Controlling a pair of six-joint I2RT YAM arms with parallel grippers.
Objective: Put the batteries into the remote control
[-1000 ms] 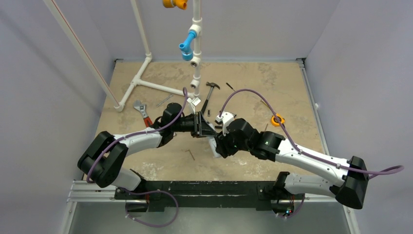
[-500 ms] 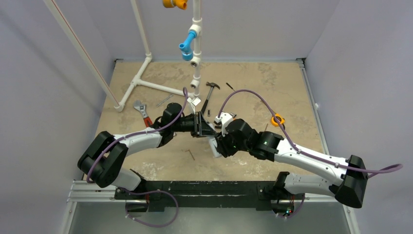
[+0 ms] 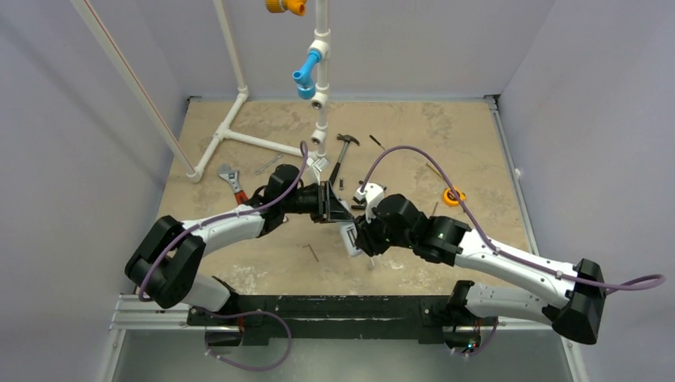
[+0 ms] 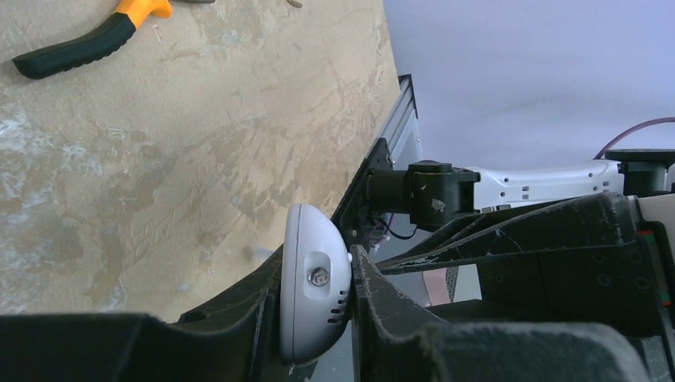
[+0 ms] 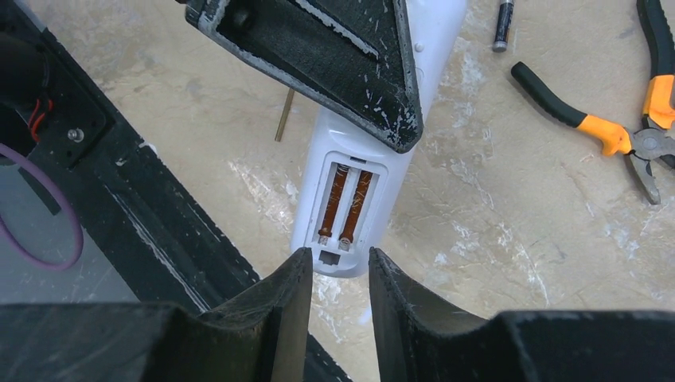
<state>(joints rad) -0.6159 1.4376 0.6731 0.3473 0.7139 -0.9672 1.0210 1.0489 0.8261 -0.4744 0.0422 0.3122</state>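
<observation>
right end effector (image 5: 338, 270) narrowed, remote control (image 5: 350, 203) just ahead

Left arm (image 3: 231, 227) and right arm (image 3: 501, 256) met mid-frame; left gripper (image 4: 317, 267) clamped the remote control (image 4: 312, 318), right gripper (image 5: 338, 263) stood narrowly parted.

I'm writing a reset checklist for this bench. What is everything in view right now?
remote control: one, white, gripped by the left hand, battery bay open.
battery: one seen, dark, on the table beyond the remote.
pliers: one, orange and black, on the table's right.
hammer: one, dark, far middle.
wrenches: two, silver, one with red handle, left side.
hex key: one, dark, near side.
pipes: several, white, with one blue valve, far left.
table: one, mottled tan.
left hand: one, black, shut on the remote.
right hand: one, black, open at the remote's bay end.
</observation>
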